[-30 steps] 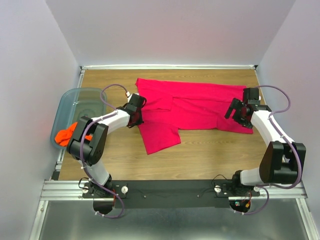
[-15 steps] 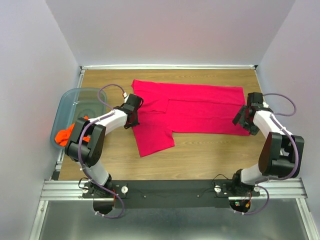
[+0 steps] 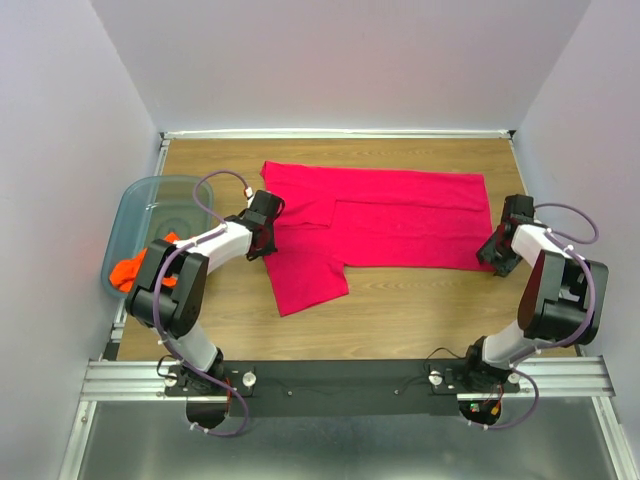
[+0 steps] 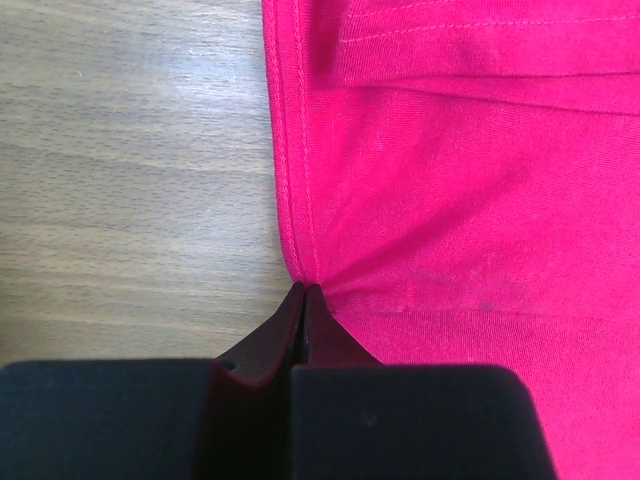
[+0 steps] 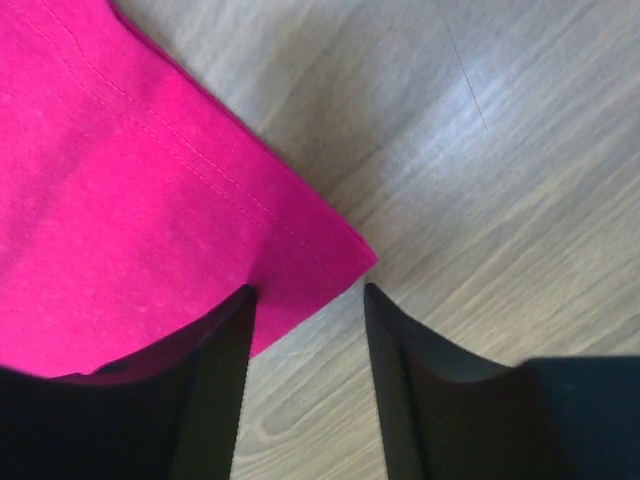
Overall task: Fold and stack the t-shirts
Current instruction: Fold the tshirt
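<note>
Displacement of the pink shirt (image 3: 370,225) toward the left is recorded over the last second, and the cloth has been drawn flatter, with the slack along its near edge taken out. The left gripper (image 4: 303,300) has moved left with it and is clamped shut on the hemmed left edge, where puckers radiate from the pinch. The right gripper (image 5: 305,300) has been brought down from above the shirt's right side to its near right corner. Its jaws have been narrowed from wide to a moderate gap, and they straddle the corner without yet pressing it. From this it is judged that the spreading step is nearly done and that a second grasp is being set up, so that a fold can be made with both ends held. The shirt lies flat across the far half of the table (image 3: 400,310), long from left to right, with one flap projecting toward the near edge at the left. A fine knit is shown in both wrist views, with a double-stitched hem and a matte surface. The table is smooth wood-grain laminate with a slight sheen. The orange shirt (image 3: 130,268) is crumpled inside the near end of the bin (image 3: 160,195), a translucent blue-grey plastic tub with rounded corners, and it is not yet folded.
</note>
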`<action>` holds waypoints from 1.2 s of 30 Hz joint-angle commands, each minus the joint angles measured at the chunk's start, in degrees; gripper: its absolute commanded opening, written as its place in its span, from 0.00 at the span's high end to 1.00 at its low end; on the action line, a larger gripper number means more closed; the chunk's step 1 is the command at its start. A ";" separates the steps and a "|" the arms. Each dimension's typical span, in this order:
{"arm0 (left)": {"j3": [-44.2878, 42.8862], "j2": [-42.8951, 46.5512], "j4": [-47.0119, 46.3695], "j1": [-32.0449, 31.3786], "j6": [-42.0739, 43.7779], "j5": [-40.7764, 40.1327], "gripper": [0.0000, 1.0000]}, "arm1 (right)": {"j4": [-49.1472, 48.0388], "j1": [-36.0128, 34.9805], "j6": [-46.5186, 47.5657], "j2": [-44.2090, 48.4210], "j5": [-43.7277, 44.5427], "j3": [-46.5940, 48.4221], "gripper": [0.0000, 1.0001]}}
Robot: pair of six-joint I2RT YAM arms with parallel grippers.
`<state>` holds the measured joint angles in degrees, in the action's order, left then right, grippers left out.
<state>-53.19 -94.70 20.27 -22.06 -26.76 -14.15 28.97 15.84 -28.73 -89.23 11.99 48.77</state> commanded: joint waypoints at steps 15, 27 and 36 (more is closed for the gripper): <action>0.89 2.23 -0.67 1.06 0.22 3.87 0.98 | -5.24 1.57 -0.89 -2.62 -0.30 -4.21 0.91; 2.56 2.94 -2.87 0.88 -1.98 7.21 0.58 | -5.15 1.57 -0.36 -1.30 -4.34 -5.44 0.99; 4.67 -0.92 -3.49 0.79 -2.50 4.75 0.62 | -5.15 1.57 -0.45 0.98 -5.75 -5.80 0.99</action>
<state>-50.54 -92.92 17.26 -21.39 -28.10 -8.32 20.64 17.02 -29.50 -88.20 8.32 45.54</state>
